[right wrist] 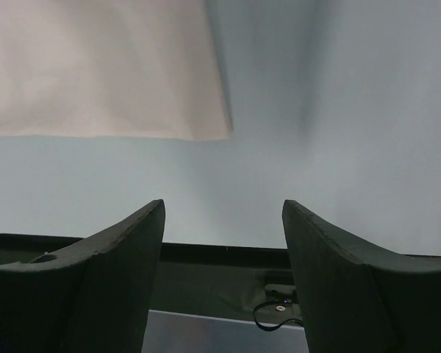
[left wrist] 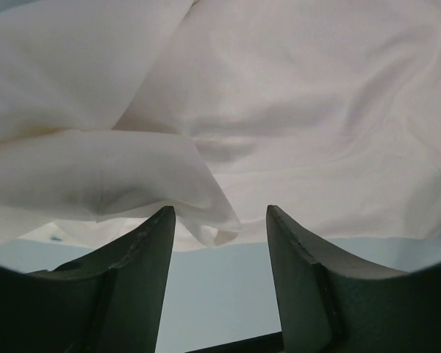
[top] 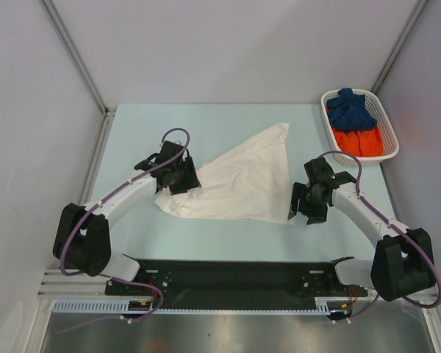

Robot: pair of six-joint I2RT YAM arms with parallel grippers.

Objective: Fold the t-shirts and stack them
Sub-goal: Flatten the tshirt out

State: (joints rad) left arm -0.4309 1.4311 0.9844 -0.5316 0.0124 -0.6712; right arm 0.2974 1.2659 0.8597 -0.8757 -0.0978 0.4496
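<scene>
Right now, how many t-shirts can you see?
3: white t-shirt spread on the table; dark blue t-shirt and orange t-shirt bunched in the basket, far right. More may be hidden underneath.

You have a pale blue-green flat table top (top: 228,125) under everything. It is closed in by plain grey-white wall panels (top: 235,44), with bare aluminium frame posts (top: 73,55) running up the back corners. At the table's far right corner stands a white plastic lattice basket (top: 325,112) with rounded ends, set at a slant to the table's edges. Along the near edge you see a long black mounting plate (top: 228,273), then a white slotted cable duct (top: 228,309) and a brushed metal sheet (top: 228,334).
</scene>
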